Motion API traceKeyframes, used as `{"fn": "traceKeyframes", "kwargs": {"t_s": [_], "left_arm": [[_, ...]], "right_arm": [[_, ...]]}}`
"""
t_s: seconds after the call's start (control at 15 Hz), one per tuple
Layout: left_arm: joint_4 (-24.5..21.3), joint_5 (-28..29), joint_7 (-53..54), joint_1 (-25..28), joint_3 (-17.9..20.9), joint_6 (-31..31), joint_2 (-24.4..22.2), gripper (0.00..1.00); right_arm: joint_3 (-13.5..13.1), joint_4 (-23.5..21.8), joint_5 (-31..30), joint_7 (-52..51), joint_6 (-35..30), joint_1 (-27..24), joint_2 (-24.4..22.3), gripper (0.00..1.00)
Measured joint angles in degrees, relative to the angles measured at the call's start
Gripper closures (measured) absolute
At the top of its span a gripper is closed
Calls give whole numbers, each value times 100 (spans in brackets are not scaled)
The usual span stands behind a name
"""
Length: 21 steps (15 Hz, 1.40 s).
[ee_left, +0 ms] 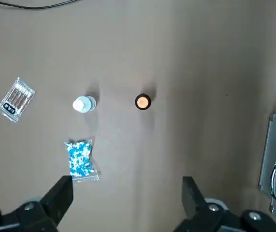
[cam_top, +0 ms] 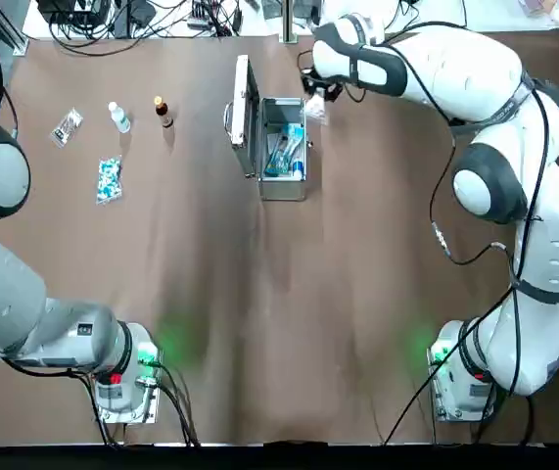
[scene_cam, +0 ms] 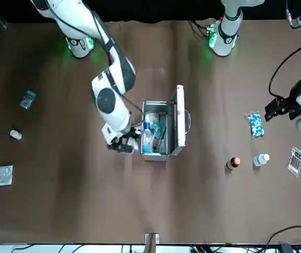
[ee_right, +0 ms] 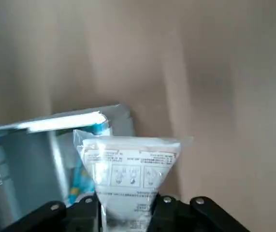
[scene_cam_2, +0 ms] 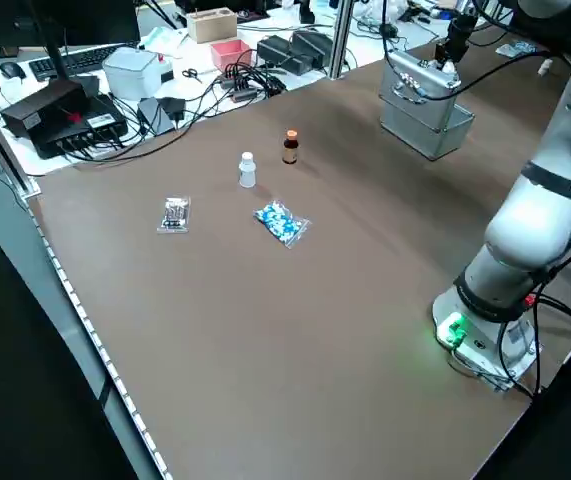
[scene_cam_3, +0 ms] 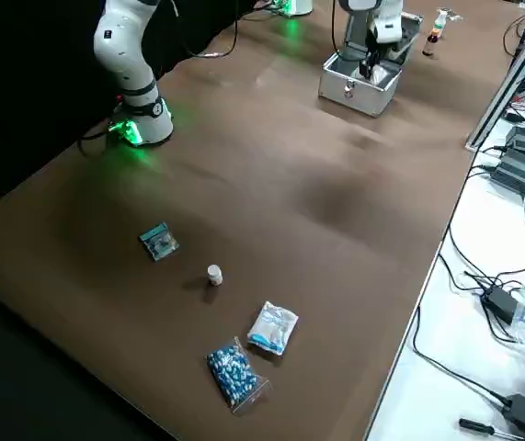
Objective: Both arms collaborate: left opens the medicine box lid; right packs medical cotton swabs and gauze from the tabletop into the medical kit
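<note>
The left gripper (ee_left: 123,203) hangs spread and empty over the table (cam_top: 259,313), left of the box (cam_top: 283,149), whose lid (cam_top: 243,116) stands upright. At the box's far right corner, the right gripper (ee_right: 125,203) pinches the gauze (ee_right: 128,169). Best to carry it left over the swabs (cam_top: 287,150) inside, lower, then release.

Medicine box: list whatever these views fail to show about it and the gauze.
- Medicine box floor: top view, the blue medical cotton swabs cover it.
- Gauze lower end: right wrist view, hidden between the right gripper fingers.
- Gauze print: too small to read.
</note>
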Motion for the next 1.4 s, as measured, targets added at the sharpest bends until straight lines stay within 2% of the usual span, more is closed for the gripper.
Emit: {"fn": "traceKeyframes", "kwargs": {"t_s": [0.13, 0.2, 0.53, 0.6, 1.0, 1.2, 1.4], "left_arm": [[0, 0, 0, 0, 0, 0, 0, 0], [0, 0, 0, 0, 0, 0, 0, 0], [0, 0, 0, 9, 1, 0, 0, 0], [0, 0, 0, 10, 1, 0, 0, 0], [0, 0, 0, 9, 1, 0, 0, 0], [0, 0, 0, 8, 1, 0, 0, 0], [0, 0, 0, 9, 2, 0, 0, 0]], "right_arm": [[55, 47, 62, 244, 22, 123, 0, 65], [62, 48, 72, 304, 28, 196, 3, 59], [70, 63, 155, 373, 47, 366, 10, 13], [69, 79, 187, 373, 47, 365, 9, 9], [60, 187, 209, 372, 49, 373, 9, 7], [-49, 408, 202, 340, 2, 27, -55, 7], [-66, 474, 197, -39, -373, -441, -214, 7]]}}
